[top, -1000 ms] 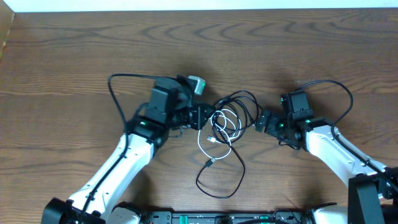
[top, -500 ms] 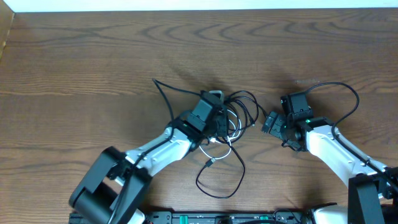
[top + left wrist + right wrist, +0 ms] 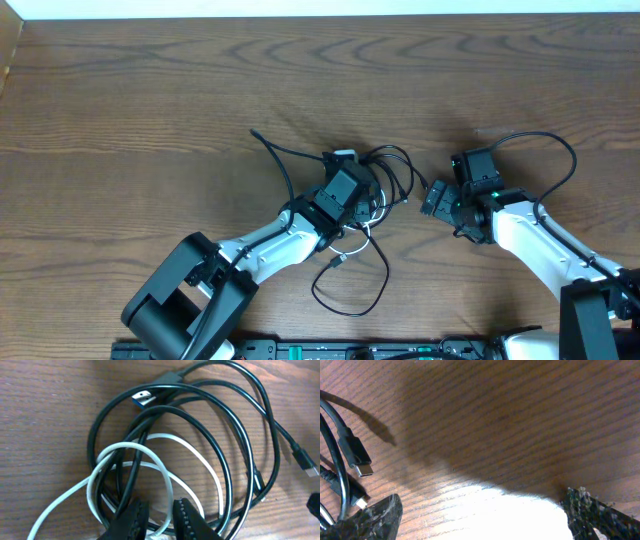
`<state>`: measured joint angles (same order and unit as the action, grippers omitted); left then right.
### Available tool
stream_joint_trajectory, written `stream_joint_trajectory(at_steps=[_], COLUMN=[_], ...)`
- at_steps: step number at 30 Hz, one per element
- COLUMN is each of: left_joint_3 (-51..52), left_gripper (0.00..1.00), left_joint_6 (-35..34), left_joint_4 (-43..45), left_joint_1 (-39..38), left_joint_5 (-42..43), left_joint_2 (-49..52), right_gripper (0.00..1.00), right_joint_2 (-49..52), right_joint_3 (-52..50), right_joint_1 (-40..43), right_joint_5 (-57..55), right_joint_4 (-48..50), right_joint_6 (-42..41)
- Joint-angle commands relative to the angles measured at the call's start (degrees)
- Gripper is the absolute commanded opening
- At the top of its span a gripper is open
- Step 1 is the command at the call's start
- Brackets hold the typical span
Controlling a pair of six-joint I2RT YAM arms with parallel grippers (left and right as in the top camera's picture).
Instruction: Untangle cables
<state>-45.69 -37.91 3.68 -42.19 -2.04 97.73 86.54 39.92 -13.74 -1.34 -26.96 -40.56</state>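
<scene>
A white cable point(image 3: 127, 446) and a black cable point(image 3: 93, 435) lie looped through each other on the wooden table. In the overhead view the tangle sits mid-table, with the white plug point(image 3: 338, 261) and a long black loop point(image 3: 388, 275) trailing toward the front. My left gripper point(image 3: 160, 510) point(image 3: 362, 205) is over the tangle's near side. Its jaws stand narrowly apart around a bend of the white cable, with wood showing in the gap. My right gripper point(image 3: 432, 197) point(image 3: 482, 515) stands wide open just right of the tangle, holding nothing. A black plug point(image 3: 357, 462) lies beyond its left fingertip.
The arms' own thick black wires point(image 3: 275, 150) point(image 3: 545, 140) arc over the table behind the left arm and the right arm. The table's far edge point(image 3: 320, 17) meets a white strip. A USB plug point(image 3: 142, 397) and a small plug point(image 3: 306, 462) end the black cable.
My left arm has come down lower over the tangle, and its jaws now straddle the white loop. The black front loop shifted slightly left. The right arm barely moved.
</scene>
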Motion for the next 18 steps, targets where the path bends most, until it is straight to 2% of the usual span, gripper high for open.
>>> stream_joint_trajectory(at_steps=[1,14,15,18], left_joint_3=[-0.9,-0.9,-0.9,-1.0], left_gripper=[0.22,0.22,0.08,0.07], left_joint_6=[-0.5,-0.6,-0.5,-0.5], left_joint_4=[-0.1,1.3,1.4,2.0], left_joint_1=[-0.2,-0.2,-0.2,-0.2], left_joint_5=[-3.3,-3.5,-3.5,-3.6], left_joint_2=[0.7,4.9,5.1,5.1], right_gripper=[0.99,0.99,0.99,0.99], right_joint_2=[0.3,0.3,0.3,0.3], right_joint_3=[-0.3,-0.3,-0.3,-0.3], right_joint_1=[-0.2,-0.2,-0.2,-0.2], right_joint_5=[0.1,1.7,1.7,1.7], right_joint_4=[-0.1,-0.1,-0.1,-0.1], right_joint_6=[1.0,1.5,1.6,1.7])
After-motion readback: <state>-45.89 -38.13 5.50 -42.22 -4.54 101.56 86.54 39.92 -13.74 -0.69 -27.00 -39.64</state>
